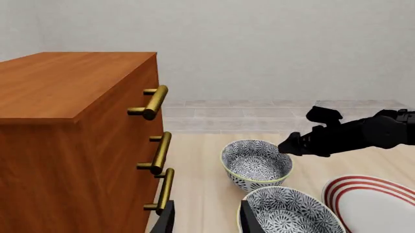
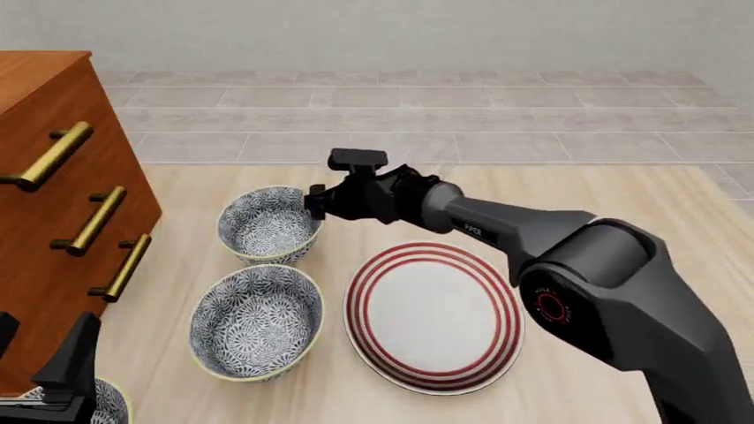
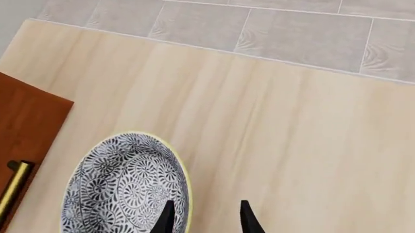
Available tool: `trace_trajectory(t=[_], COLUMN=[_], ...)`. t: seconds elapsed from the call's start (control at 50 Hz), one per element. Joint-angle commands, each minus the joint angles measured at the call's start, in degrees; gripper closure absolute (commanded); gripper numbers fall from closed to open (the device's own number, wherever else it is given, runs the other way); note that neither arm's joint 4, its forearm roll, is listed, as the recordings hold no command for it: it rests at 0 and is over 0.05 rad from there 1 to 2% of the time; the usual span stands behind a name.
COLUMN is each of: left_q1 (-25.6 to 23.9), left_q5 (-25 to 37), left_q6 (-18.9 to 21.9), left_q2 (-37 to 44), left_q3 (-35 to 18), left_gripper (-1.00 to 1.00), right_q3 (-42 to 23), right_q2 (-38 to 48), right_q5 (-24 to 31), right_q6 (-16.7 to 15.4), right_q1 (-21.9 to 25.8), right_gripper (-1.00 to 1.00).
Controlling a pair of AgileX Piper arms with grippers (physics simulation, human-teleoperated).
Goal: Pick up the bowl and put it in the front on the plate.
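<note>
The bowl (image 2: 268, 224) farthest from me is blue-grey and white with a pale yellow rim, and stands upright on the table. My right gripper (image 2: 316, 205) is open at its right rim. In the right wrist view one finger (image 3: 166, 218) is over the inside of this bowl (image 3: 123, 189) and the other is outside, so they straddle the rim. The white plate (image 2: 433, 318) with red rings lies just right of the bowls. My left gripper (image 1: 207, 221) is open and holds nothing, low at the near left (image 2: 41, 344).
A second patterned bowl (image 2: 257, 320) stands in front of the first, left of the plate. The rim of a third (image 2: 109, 402) shows at the bottom left corner. A wooden dresser (image 2: 53, 203) with brass handles fills the left side.
</note>
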Motion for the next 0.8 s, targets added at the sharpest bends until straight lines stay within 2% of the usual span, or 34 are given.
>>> trace_trajectory(t=[0.02, 0.56, 0.62, 0.64, 0.66, 0.8], left_q1=[0.01, 0.0, 0.01, 0.0, -0.01, 0.0], left_q5=[0.0, 0.0, 0.0, 0.0, 0.0, 0.0], left_q6=[-0.01, -0.01, 0.0, 0.0, 0.0, 0.01], left_q2=[0.01, 0.0, 0.0, 0.0, 0.01, 0.0], left_q3=[0.0, 0.0, 0.0, 0.0, 0.0, 0.0], left_gripper=[-1.0, -1.0, -1.0, -1.0, -1.0, -1.0], right_q3=[-0.32, -3.28, -2.25, 1.97, 1.84, 1.92], right_q2=[1.67, 6.1, 5.87, 3.38, 3.24, 2.75], right_q5=[-0.67, -0.4, -1.41, -5.25, -4.88, -4.35], right_q6=[0.89, 1.99, 2.37, 3.98, 3.63, 2.89], right_q1=[0.34, 0.56, 0.9, 1.86, 1.72, 1.48], right_gripper=[-1.0, -1.0, -1.0, -1.0, 1.0, 1.0])
